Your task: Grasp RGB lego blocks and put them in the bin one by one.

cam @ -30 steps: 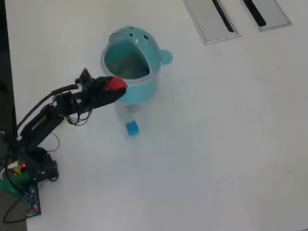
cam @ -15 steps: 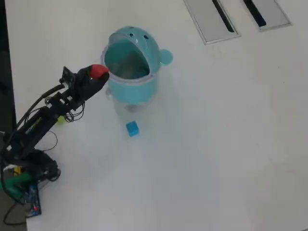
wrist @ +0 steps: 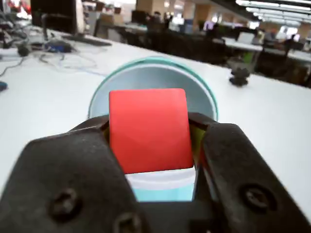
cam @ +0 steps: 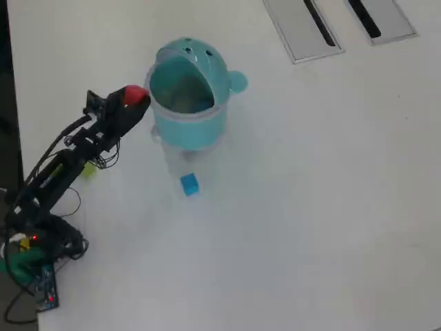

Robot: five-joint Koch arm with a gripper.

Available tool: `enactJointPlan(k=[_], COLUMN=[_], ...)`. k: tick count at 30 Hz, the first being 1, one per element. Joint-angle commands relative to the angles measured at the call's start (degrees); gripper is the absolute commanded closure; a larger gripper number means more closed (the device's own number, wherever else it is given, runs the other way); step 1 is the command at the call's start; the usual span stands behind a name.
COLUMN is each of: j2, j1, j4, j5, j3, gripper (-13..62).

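The small red plastic lego cube (wrist: 149, 130) sits clamped between the two black jaws of the pincer (cam: 135, 96), held in the air just beside the rim of the round light-teal plastic bin (cam: 189, 124) with its domed, holed lid; in the wrist view the bin's open mouth lies directly ahead of the cube. It has not been dropped in. The small blue cube (cam: 189, 183) rests on the white table (cam: 310, 207) near the bin's base, untouched. A small yellow-green cube (cam: 88, 169) peeks out beside the arm. I judge the task barely begun: no block visibly lies in the bin, and three remain.
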Motion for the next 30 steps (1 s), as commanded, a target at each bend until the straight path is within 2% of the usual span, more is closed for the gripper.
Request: enactJointPlan(k=[1,22,28,30], j2=[-0.44,-26.37,-30.50,-32.43], j1=[-0.88,-5.80,-4.75,-4.22], j4=[-7.38,-12.13,-12.22,-12.04], j5=[-0.70,-2.37,-2.37,-1.32], j3=[-4.13,-27.07,-28.92,-30.76], gripper=[40.3,40.6,40.5,38.2])
